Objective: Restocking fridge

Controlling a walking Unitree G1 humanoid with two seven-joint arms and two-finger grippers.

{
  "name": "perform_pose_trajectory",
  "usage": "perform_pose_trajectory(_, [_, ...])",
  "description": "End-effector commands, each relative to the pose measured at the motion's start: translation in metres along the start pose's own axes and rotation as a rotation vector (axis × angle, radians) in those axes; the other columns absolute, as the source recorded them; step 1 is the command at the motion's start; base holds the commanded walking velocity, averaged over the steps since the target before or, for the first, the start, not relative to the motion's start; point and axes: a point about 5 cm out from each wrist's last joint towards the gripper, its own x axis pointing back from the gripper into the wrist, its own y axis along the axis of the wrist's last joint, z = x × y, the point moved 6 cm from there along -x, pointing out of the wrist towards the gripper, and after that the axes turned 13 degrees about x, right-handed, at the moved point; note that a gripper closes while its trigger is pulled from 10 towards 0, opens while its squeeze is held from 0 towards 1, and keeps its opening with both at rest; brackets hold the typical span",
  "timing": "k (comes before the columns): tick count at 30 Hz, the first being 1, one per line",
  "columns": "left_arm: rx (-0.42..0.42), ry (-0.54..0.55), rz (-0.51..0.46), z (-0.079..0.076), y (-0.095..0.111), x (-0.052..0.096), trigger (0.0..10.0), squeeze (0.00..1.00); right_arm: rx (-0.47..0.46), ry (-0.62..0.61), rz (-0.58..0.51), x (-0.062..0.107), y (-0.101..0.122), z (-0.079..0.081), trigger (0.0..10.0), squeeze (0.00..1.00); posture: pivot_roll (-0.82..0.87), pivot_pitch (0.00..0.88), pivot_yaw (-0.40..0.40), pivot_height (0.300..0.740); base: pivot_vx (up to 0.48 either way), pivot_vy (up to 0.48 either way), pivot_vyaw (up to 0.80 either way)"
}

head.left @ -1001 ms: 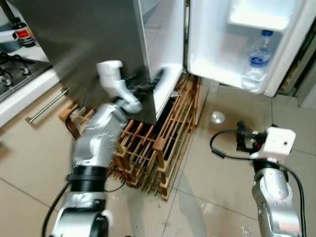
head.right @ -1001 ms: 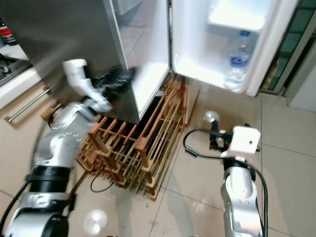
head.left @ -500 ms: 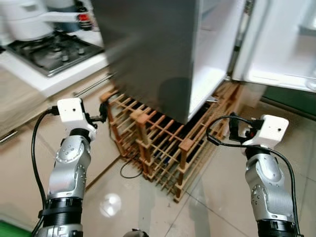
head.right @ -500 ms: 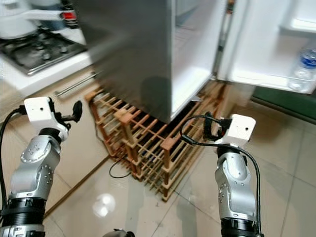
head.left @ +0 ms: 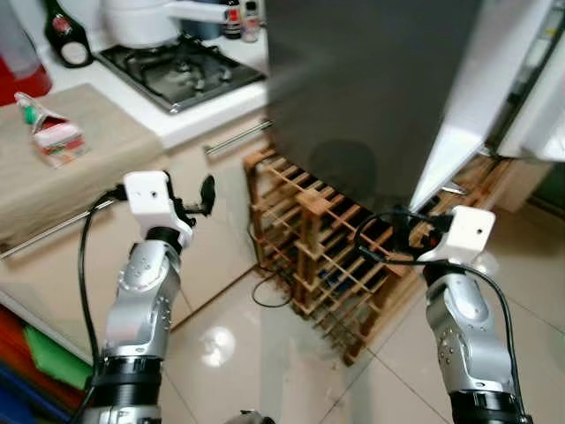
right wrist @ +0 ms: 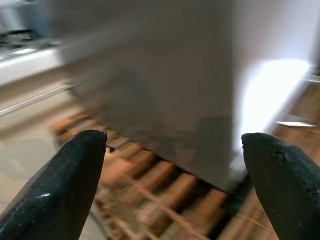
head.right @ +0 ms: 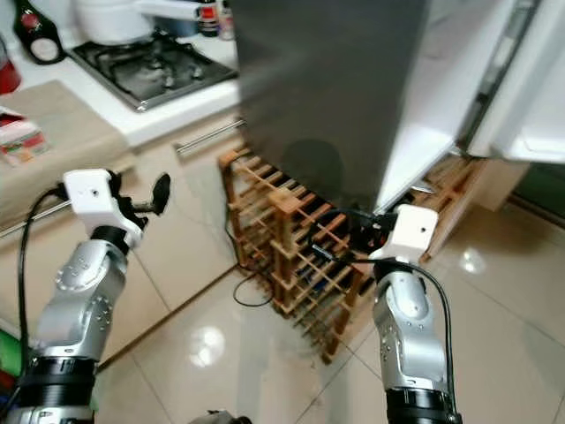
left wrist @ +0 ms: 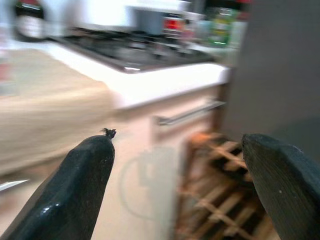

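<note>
The grey fridge [head.left: 380,79] stands ahead on a wooden wine rack [head.left: 335,256], its door open at the right with the white inner edge [head.left: 494,106] showing. My left gripper [head.left: 206,190] is raised in front of the cabinet beside the stove; its fingers [left wrist: 75,190] stand wide open with nothing between them. My right gripper [head.left: 402,234] hovers over the rack near the fridge's lower corner, open and empty in the right wrist view [right wrist: 175,185]. A small carton [head.left: 55,137] with a green cap sits on the beige counter at the left.
A gas hob [head.left: 181,66] with a white pot [head.left: 146,18] and a dark bottle [head.left: 66,40] lies at the back left. A cabinet handle [head.left: 238,137] juts out below the hob. A black cable [head.left: 265,296] trails on the glossy tiled floor by the rack.
The camera has swung left: the door shelf with the water bottle has left the picture and the counter with the carton has come in. My left arm pulled back from the fridge edge.
</note>
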Motion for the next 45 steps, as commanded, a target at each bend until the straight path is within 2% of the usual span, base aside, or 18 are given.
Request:
perform_pose_trajectory(1, [0.004,0.041,0.007,0.007,-0.001,0.001,10.0,0.0,-0.001,0.011,0.004,-0.001,0.0,0.003,10.0,0.26,-0.13,0.0,0.087,0.74,0.0,-0.48,0.63])
perform_pose_trajectory(9, [-0.033,0.093,0.006,0.008,-0.002,0.002,10.0,0.0,0.006,0.015,0.01,0.001,-0.003,0.003,10.0,0.27,-0.14,0.0,0.09,0.74,0.0,-0.48,0.61])
perform_pose_trajectory(14, [-0.075,0.056,0.016,-0.008,-0.005,0.0,10.0,0.0,0.027,0.042,0.001,0.001,-0.001,0.009,10.0,0.28,-0.13,0.0,0.086,0.74,0.0,-0.455,0.57])
perform_pose_trajectory(15, [-0.07,0.035,0.006,-0.013,-0.002,0.0,10.0,0.0,0.032,0.044,0.001,0.001,-0.001,0.009,10.0,0.29,-0.13,0.0,0.085,0.74,0.0,0.0,0.56])
perform_pose_trajectory(21, [-0.081,0.026,0.011,-0.016,-0.002,-0.001,10.0,0.0,0.035,0.043,-0.001,0.001,-0.001,0.009,10.0,0.3,-0.13,0.0,0.083,0.74,0.0,0.0,0.55])
perform_pose_trajectory(31, [-0.11,0.082,0.033,-0.016,-0.011,0.004,10.0,0.0,0.055,0.084,0.0,0.004,-0.002,0.014,10.0,0.36,-0.11,0.0,0.049,0.74,0.0,0.0,0.52])
perform_pose_trajectory(39, [-0.102,0.151,0.014,-0.004,-0.008,0.01,10.0,0.0,0.081,0.181,-0.032,-0.002,0.008,0.029,10.0,0.39,-0.08,0.0,0.007,0.74,0.0,0.0,0.49])
perform_pose_trajectory(42, [-0.138,0.129,-0.002,-0.009,-0.003,0.011,10.0,0.0,0.068,0.218,-0.028,0.002,0.005,0.039,10.0,0.49,-0.07,0.0,0.008,0.74,0.0,0.0,0.46])
perform_pose_trajectory(45, [-0.168,0.115,-0.015,-0.012,0.001,0.01,10.0,0.0,0.06,0.241,-0.021,0.006,0.001,0.048,10.0,0.54,-0.06,0.0,0.015,0.74,0.0,0.0,0.45])
